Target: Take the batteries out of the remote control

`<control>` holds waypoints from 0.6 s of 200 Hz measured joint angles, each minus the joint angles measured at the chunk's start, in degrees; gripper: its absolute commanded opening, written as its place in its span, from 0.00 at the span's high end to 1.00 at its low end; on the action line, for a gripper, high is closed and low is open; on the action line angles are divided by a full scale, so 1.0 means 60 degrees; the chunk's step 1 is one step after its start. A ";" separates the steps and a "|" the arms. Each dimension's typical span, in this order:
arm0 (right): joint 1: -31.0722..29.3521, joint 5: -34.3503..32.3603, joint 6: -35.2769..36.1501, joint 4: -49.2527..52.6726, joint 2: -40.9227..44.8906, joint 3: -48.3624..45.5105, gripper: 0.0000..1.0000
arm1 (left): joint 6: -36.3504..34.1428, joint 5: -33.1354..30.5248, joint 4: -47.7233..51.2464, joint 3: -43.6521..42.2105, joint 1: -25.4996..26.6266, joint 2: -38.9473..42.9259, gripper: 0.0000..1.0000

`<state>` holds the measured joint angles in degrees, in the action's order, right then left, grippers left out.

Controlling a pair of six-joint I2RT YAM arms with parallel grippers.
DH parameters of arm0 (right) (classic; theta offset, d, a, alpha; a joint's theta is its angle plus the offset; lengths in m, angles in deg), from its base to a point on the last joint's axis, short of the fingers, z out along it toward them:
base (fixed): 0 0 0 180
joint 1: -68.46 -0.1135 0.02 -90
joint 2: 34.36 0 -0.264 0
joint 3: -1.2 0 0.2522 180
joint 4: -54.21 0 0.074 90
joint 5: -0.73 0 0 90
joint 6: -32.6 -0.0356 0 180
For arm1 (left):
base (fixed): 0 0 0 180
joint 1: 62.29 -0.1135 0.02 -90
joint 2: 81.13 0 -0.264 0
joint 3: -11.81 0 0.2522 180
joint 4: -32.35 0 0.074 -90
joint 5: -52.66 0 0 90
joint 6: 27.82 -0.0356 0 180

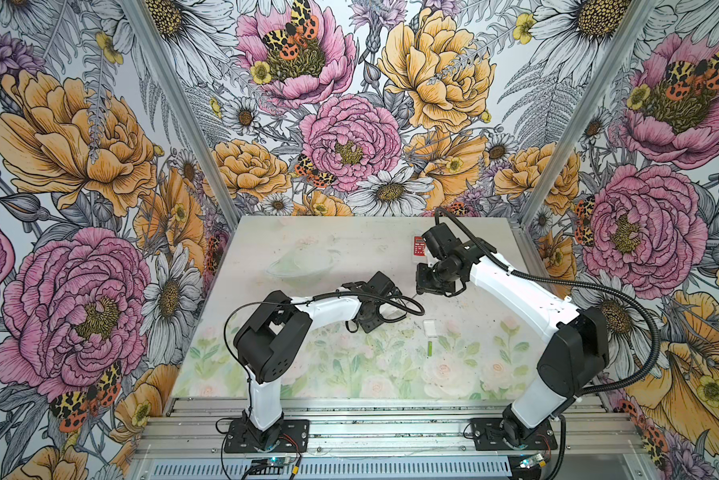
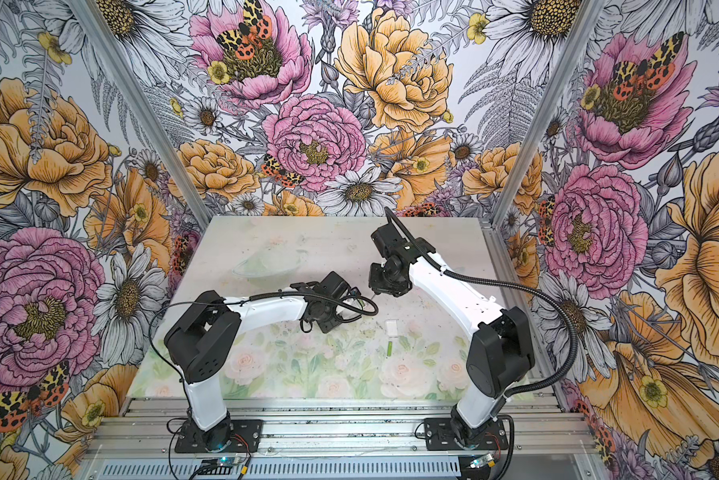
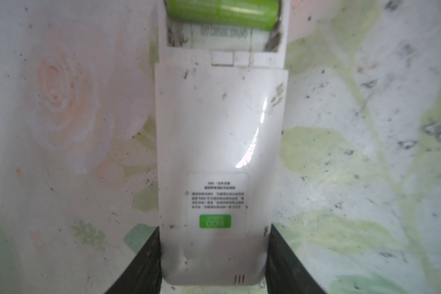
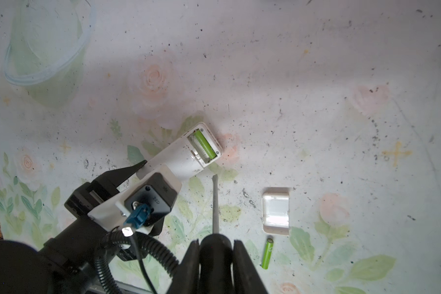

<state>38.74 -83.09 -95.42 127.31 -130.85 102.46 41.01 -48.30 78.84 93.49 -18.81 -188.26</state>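
Observation:
The white remote control lies back-up on the table, and my left gripper is shut on its near end, one black finger on each side. Its battery bay is uncovered, with one light green battery in the far slot and the slot beside it bare. In the right wrist view the same remote and battery show. My right gripper is shut on a screwdriver's black handle, and the shaft ends just short of the bay. A second green battery lies loose on the table.
The white battery cover lies beside the loose battery, also in a top view. A clear bowl stands at the back left of the table. A red-and-white device lies at the back, partly behind the right arm.

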 measured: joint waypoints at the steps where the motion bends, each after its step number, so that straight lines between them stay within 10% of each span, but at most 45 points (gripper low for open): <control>1: -0.0011 0.0000 -0.0004 -0.0004 -0.0022 0.0015 1.00 | -0.0007 -0.0004 -0.0004 0.0000 0.0004 0.0000 1.00; 120: -0.0357 -0.0397 -0.0007 -0.0084 -0.0838 0.0284 1.00 | -0.0302 -0.0055 -0.0029 0.0000 0.0011 0.0000 1.00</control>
<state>36.60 -85.48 -95.46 126.80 -135.87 104.17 39.19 -48.63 78.66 93.49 -18.74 -188.26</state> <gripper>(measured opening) 0.234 0.553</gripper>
